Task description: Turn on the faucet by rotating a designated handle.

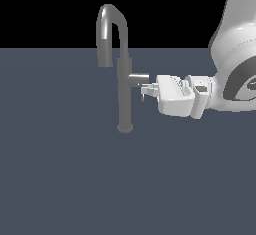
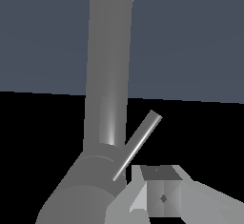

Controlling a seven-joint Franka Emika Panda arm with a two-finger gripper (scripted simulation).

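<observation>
The faucet (image 1: pixel 124 79) stands upright on the dark floor, its hooked spout curling away from the arm. The handle (image 1: pixel 138 79) juts sideways from the column about halfway up, on the side facing the arm, and the gripper (image 1: pixel 145 91) sits right at its outer end, just below the stub.

The handle looks like rigid, smooth metal fixed to a pivot. It should not bend or give, but its polished surface could let a finger slide off. The thin lever rod (image 2: pixel 138 144) at the stub's end seems the best place to push, since it offers the longest arm for turning.

The exterior view shows the faucet's full height and how the gripper lines up with the stub, but the rod is nearly lost there. The wrist view shows the rod clearly, slanting across the column, with one fingertip (image 2: pixel 162 197) just beside its near end. Only that finger is visible there, but the exterior view shows the whole gripper, and it holds nothing.
</observation>
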